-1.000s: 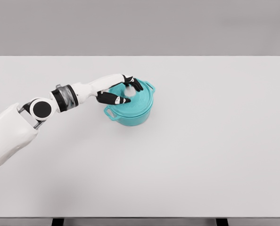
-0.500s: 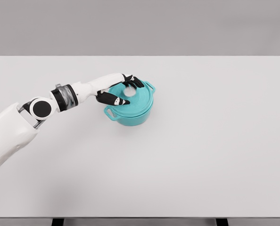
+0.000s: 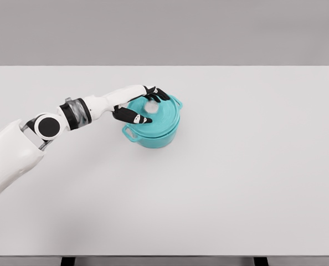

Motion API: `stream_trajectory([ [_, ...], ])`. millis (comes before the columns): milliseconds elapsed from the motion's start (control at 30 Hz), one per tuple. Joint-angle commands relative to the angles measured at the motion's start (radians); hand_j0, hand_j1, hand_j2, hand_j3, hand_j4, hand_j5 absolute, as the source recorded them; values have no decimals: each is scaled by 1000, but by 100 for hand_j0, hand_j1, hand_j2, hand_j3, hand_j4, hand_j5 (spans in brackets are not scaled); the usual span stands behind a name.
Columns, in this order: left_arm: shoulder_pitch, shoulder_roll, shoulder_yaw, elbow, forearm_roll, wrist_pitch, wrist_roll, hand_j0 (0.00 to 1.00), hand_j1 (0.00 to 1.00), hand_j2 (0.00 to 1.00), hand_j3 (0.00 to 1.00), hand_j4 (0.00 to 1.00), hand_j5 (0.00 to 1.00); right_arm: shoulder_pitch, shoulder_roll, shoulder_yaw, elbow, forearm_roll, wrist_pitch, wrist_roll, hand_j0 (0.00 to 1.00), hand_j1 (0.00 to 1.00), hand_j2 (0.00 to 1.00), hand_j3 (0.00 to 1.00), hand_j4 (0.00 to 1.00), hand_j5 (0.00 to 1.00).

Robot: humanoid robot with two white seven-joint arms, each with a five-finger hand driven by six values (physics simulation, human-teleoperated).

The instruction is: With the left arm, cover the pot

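Observation:
A teal pot (image 3: 155,139) with two side handles stands on the white table (image 3: 236,166), left of the middle and towards the back. Its teal lid (image 3: 165,116) lies flat on the pot's rim, with a white knob (image 3: 152,108) on top. My left hand (image 3: 151,105) reaches in from the left and hovers over the lid. Its dark fingers (image 3: 160,95) are spread behind the knob and the thumb (image 3: 135,117) lies in front of it, with small gaps on both sides. The right arm does not show.
The table's front edge runs along the bottom of the picture, and its back edge meets a grey wall. Nothing else stands on the tabletop.
The lid has stayed on the pot. The left fingers have drawn slightly back and up from the knob, so more of the knob shows.

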Motion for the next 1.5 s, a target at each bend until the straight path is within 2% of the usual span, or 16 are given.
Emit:
stream_trajectory([
  [0,0,1,1,1,5,1,0,77,77,77,77,77,77,0,0,0,0,1,0,0,100,100,100,100,100,100],
  [400,0,2,1,-1,5,1,0,80,80,80,80,80,80,0,0,0,0,1,0,0,100,100,100,100,100,100],
  [500,0,2,1,-2,6,1,0,85,85,85,85,85,85,0,0,0,0,1,0,0,100,100,100,100,100,100],
  [867,-2,13,5,-19,17,-7,-4,91,91,91,91,91,91,0,0,0,0,1,0,0,100,100,100,100,100,100],
  [967,-8,41,8,-44,52,-7,-9,94,94,94,94,94,94,0,0,0,0,1,0,0,100,100,100,100,100,100],
  [1000,-11,59,8,-54,63,-7,-9,98,98,98,98,98,98,0,0,0,0,1,0,0,100,100,100,100,100,100],
  [1067,-12,108,11,-97,101,-7,-18,100,100,100,100,100,100,0,0,0,0,1,0,0,100,100,100,100,100,100],
  [1167,-8,196,19,-163,141,-13,-18,100,100,100,100,100,100,0,0,0,0,1,0,0,100,100,100,100,100,100],
  [1200,-6,265,24,-234,174,-16,-18,100,100,100,100,100,100,0,0,0,0,1,0,0,100,100,100,100,100,100],
  [1267,8,400,76,-291,203,-22,-18,100,100,100,100,100,100,0,0,0,0,1,0,0,100,100,100,100,100,100],
  [1300,46,464,116,-307,201,-35,-18,100,100,100,100,100,100,0,0,0,0,1,0,0,100,100,100,100,100,100],
  [1333,92,490,179,-306,201,-49,-18,100,100,100,100,100,100,0,0,0,0,1,0,0,100,100,100,100,100,100],
  [1400,167,512,252,-306,200,-59,-15,100,100,100,100,100,100,0,0,0,0,1,0,0,100,100,100,100,100,100],
  [1467,192,538,265,-295,198,-59,-7,100,100,100,100,100,100,0,0,0,0,1,0,0,100,100,100,100,100,100],
])
